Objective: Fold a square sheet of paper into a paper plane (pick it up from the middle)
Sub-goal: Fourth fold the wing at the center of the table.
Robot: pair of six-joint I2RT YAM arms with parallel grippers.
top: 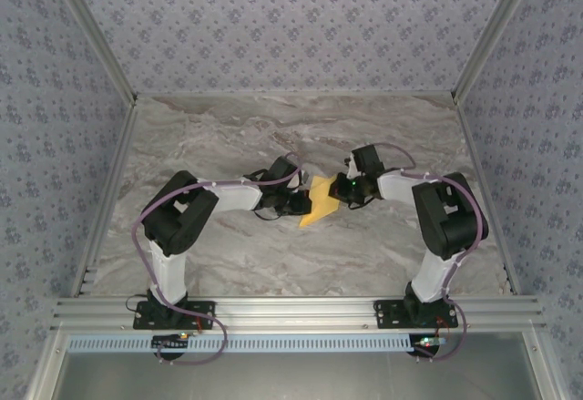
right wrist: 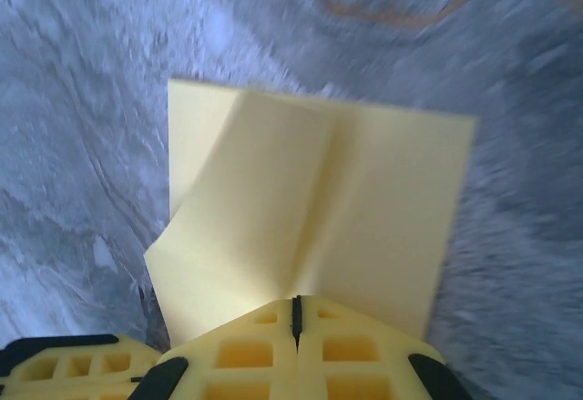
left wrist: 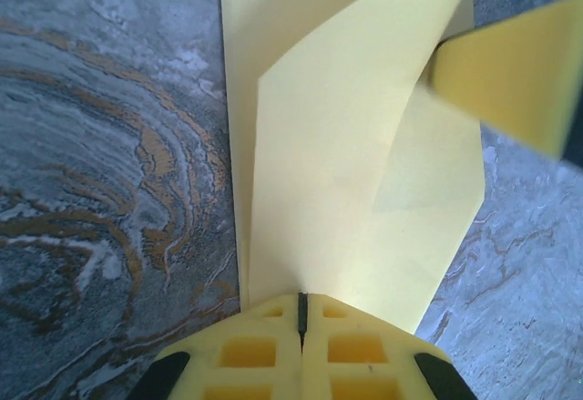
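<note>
Sheet of paper lies on the marble worktop, mid-table, betw. the two grippers. Judged: v. light, thin and floppy. It prob. skates on the smooth stone and crumples or tears if dragged. Best hold looks like a shallow pinch at an edge or along the centre crease, w/ the other arm pinning it.

Looks: pale yellow, unmarked, partly folded. It has a centre crease lengthways and one flap turned over at an angle, so the outline isn't square; not yet a dart.

Left gripper: jaws pressed together, tips at the sheet's near edge; can't tell if paper is nipped. Right gripper: jaws also pressed together, at the opp. edge.
</note>
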